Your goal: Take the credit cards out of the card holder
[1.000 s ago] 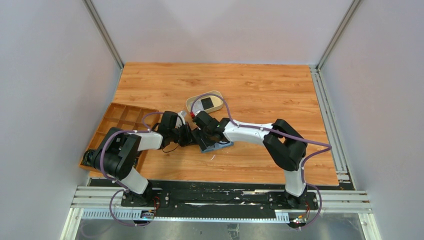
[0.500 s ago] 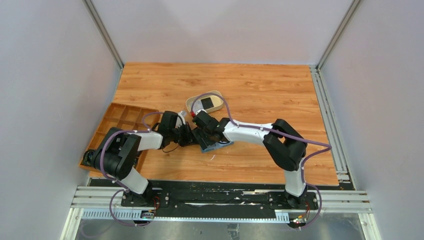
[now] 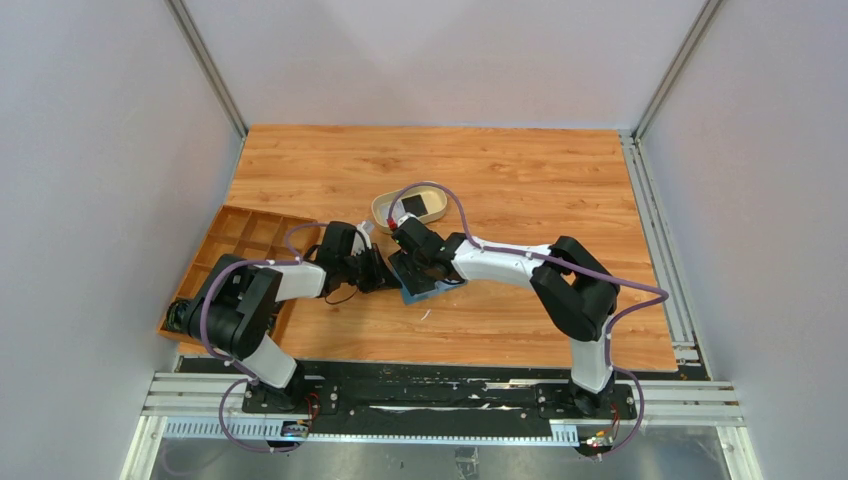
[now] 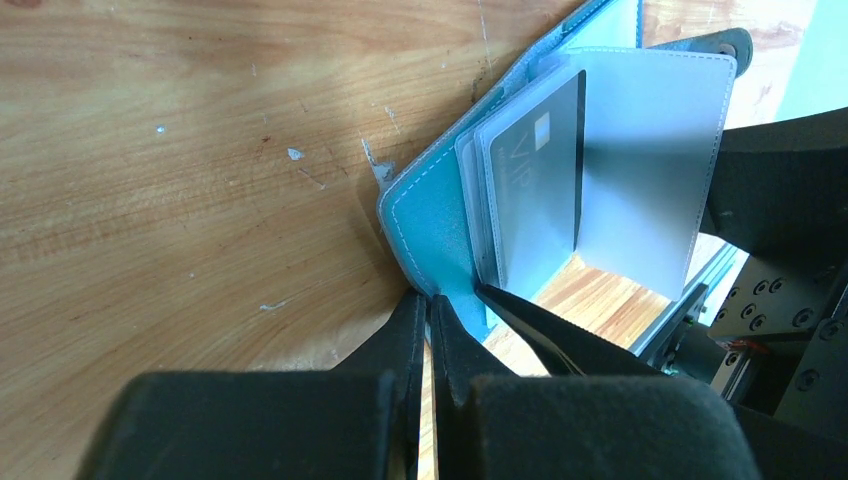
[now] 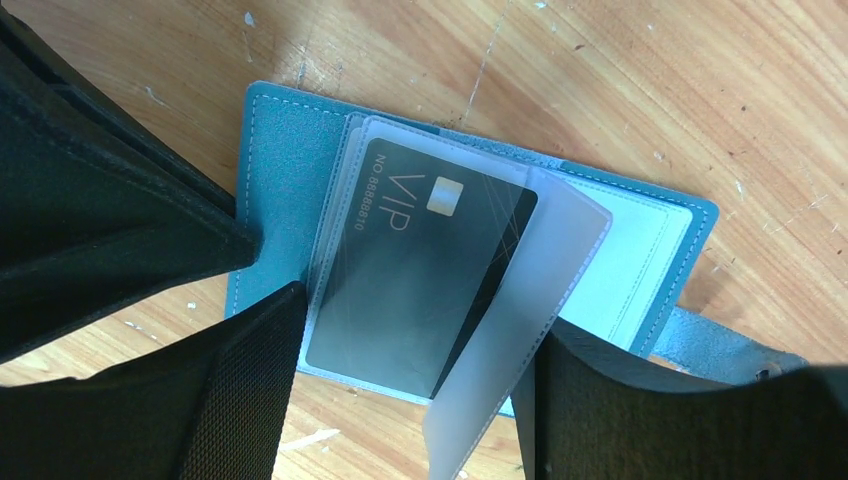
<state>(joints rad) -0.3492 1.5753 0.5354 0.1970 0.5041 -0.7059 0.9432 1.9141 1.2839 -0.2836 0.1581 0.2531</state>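
The teal card holder (image 5: 278,150) lies open on the wood table; it also shows in the top view (image 3: 418,291) and the left wrist view (image 4: 440,225). A dark grey card marked VIP (image 5: 420,265) sits in a clear sleeve inside it, also visible in the left wrist view (image 4: 535,190). A frosted sleeve page (image 5: 525,340) stands up over it. My left gripper (image 4: 430,302) is shut on the holder's cover edge. My right gripper (image 5: 420,420) is open just above the holder, one finger on each side of the sleeves. A dark card (image 3: 412,206) lies in the beige tray.
The beige oval tray (image 3: 385,203) stands just behind the two grippers. A wooden compartment box (image 3: 250,232) sits at the left table edge beside the left arm. Grey walls close in the table on three sides.
My right gripper has moved a little to the right over the open holder. The left arm has not moved.
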